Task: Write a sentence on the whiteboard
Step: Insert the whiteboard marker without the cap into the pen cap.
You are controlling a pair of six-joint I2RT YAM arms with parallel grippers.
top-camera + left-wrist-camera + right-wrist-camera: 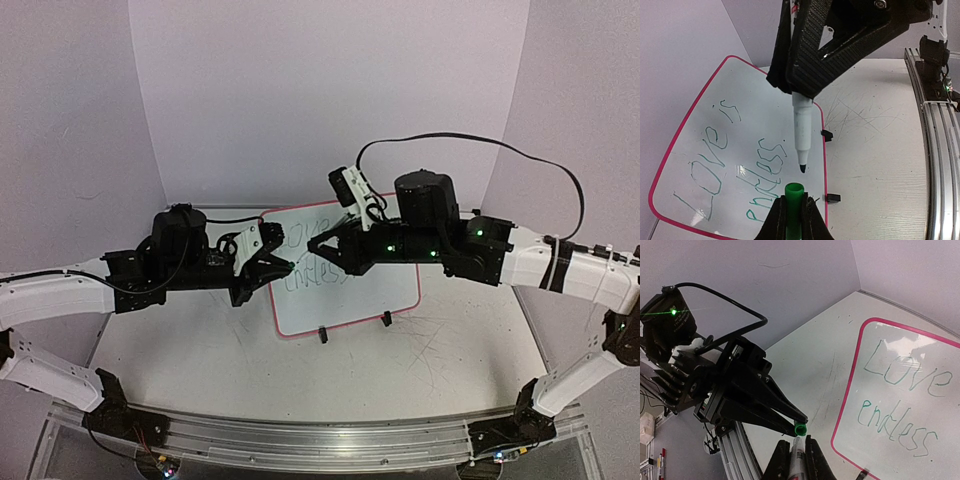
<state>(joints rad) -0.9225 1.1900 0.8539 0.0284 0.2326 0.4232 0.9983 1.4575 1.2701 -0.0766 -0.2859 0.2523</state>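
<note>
The left end effector is clenched on a green cap, whose open mouth faces the marker. Between the arms, the whiteboard rests on the tabletop, toward its far side. It carries the sentence "Love is endless" in green handwriting over two lines. The right end effector grasps a white marker, whose dark tip points at the cap, near it but apart.

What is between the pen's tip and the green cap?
Nothing. The pen and green cap have a bare gap, whiteboard behind, in the left wrist view.
</note>
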